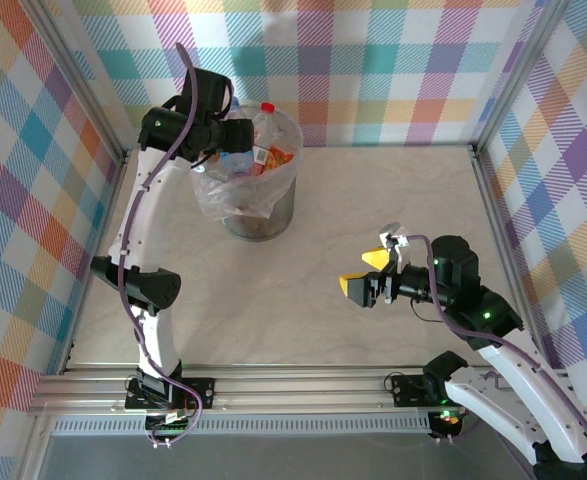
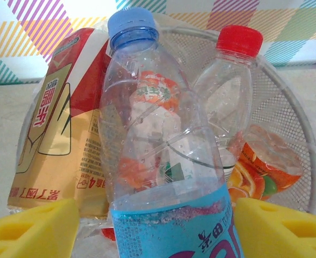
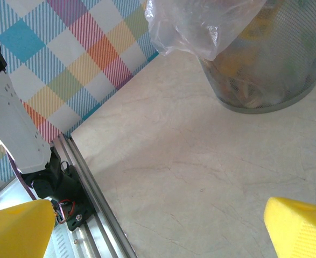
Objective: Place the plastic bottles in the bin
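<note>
The left gripper point(image 2: 156, 215) has its jaws either side of the blue label of a blue-capped bottle point(image 2: 158, 140) over the bin point(image 1: 261, 218). The right pad sits against the label and a gap shows by the left pad, so I cannot tell whether the bottle is clamped or free. The right gripper point(image 1: 365, 272) hangs well to the right of the bin and nearer the arm bases, with its jaws wide apart and nothing between them. The bin is a round grey mesh basket, stiff and upright. Its crinkly clear liner point(image 1: 218, 190) spills limply over the rim. Packed inside, against the left wall, is a glossy yellow-and-red pack point(image 2: 55, 134). A clear red-capped bottle point(image 2: 230, 91) stands above the rim at the bin's far side. Lower, towards the right wall, lies a crumpled orange wrapper point(image 2: 265, 166). Every bottle in sight is in or over the bin, so the task looks nearly finished. The blue-capped one is thin, ribbed and beaded with droplets. It is probably very light, easily dented and somewhat slick. The labelled lower body, where the jaws now stand, looks like the best hold, being wider and less slippery than the bare neck.
</note>
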You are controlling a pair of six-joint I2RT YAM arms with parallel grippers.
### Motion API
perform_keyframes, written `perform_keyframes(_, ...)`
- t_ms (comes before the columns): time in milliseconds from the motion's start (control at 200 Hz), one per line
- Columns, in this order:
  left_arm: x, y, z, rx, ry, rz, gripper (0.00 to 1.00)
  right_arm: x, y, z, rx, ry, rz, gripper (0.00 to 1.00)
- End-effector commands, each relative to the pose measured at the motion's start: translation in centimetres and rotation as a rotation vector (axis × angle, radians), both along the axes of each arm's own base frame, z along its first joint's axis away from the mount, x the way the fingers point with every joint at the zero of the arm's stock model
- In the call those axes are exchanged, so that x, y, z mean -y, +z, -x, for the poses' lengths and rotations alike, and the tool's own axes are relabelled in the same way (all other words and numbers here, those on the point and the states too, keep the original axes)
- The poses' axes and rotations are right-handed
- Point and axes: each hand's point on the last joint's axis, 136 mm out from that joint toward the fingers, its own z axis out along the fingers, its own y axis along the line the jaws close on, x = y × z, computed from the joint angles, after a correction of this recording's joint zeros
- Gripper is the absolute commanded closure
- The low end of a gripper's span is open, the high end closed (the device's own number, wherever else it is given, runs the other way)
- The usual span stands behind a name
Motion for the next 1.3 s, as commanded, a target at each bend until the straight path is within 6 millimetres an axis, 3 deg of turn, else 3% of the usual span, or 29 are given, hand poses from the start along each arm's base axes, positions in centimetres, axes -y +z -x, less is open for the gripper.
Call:
perform_keyframes(0, 0.7, 0.1, -0.8, 0.016, -0.014, 0.025, 0.30, 0.0, 0.9, 0.2, 0.037, 0.006, -0.010, 0.01)
perform_keyframes(205, 1.0, -1.7, -1.5, -0.024, -0.015, 0.009, 0.34, 0.1, 1.0, 0.2, 0.038, 0.006, -0.010, 0.00)
perform_keyframes(450, 0.9, -2.4, -1.5, -0.045, -0.011, 0.001, 0.39, 0.1, 0.8, 0.2, 0.037, 0.002, -0.010, 0.00)
perform_keyframes(620, 1.3, -0.2, -0.9, 0.004, -0.029, 0.056, 0.38, 0.0, 0.9, 0.0, 0.040, 0.001, -0.008, 0.00)
perform_keyframes(885, 1.4, 3.4, 0.1, 0.102, -0.053, 0.105, 0.14, -0.2, 0.8, -0.4, 0.045, -0.001, -0.004, 0.00)
perform_keyframes(1025, 1.1, 4.8, 0.6, 0.144, -0.052, 0.108, 0.08, -0.2, 0.7, -0.7, 0.047, -0.012, 0.001, 0.00)
perform_keyframes(1135, 1.0, 5.9, 1.7, 0.177, -0.061, 0.107, 0.00, 0.1, 0.9, -1.3, 0.060, -0.045, 0.005, 0.00)
perform_keyframes(1295, 1.2, 7.1, 4.5, 0.268, -0.096, 0.098, 0.00, 1.5, 1.2, -2.8, 0.087, -0.170, 0.025, 0.00)
